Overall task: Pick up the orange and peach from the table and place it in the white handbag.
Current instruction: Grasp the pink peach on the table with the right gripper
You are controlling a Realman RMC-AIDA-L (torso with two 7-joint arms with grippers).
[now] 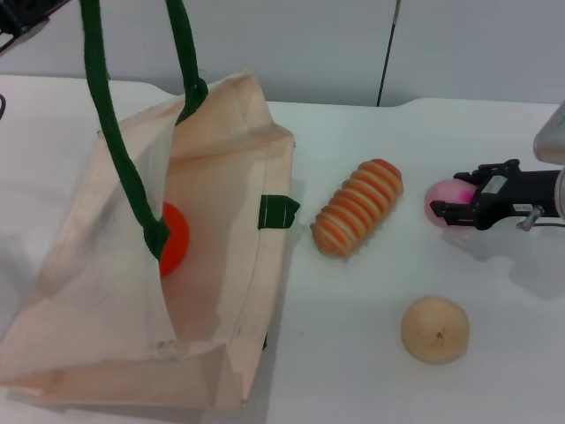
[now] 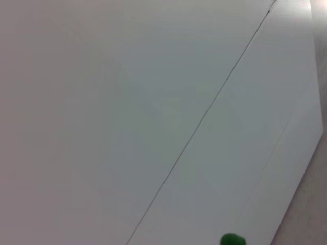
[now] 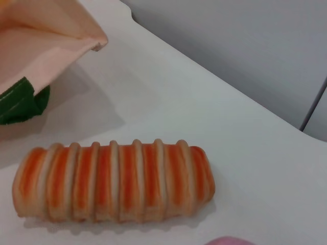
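Peach [image 1: 439, 201] is on the bench, bracketed by the right gripper [image 1: 456, 196] with jaws spread, not yet closed on it; orange [image 1: 173, 237] is already inside the white handbag [image 1: 221, 265]. Peach pick judged in hand: next, jaws to be closed, then lift toward the bag. Left gripper not seen.

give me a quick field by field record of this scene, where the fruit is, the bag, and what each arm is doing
orange: inside the white handbag, partly hidden by a green strap
peach: on the table, between the fingers of the right tool
white handbag: on the robot's left, mouth held open, one green handle lifted upward
left tool: out of view; its wrist camera shows only wall and a green scrap
ribbed orange-and-cream piece: on the table between handbag and peach
beige round fruit: on the table, nearer the robot
task state: orange bagged, peach not yet
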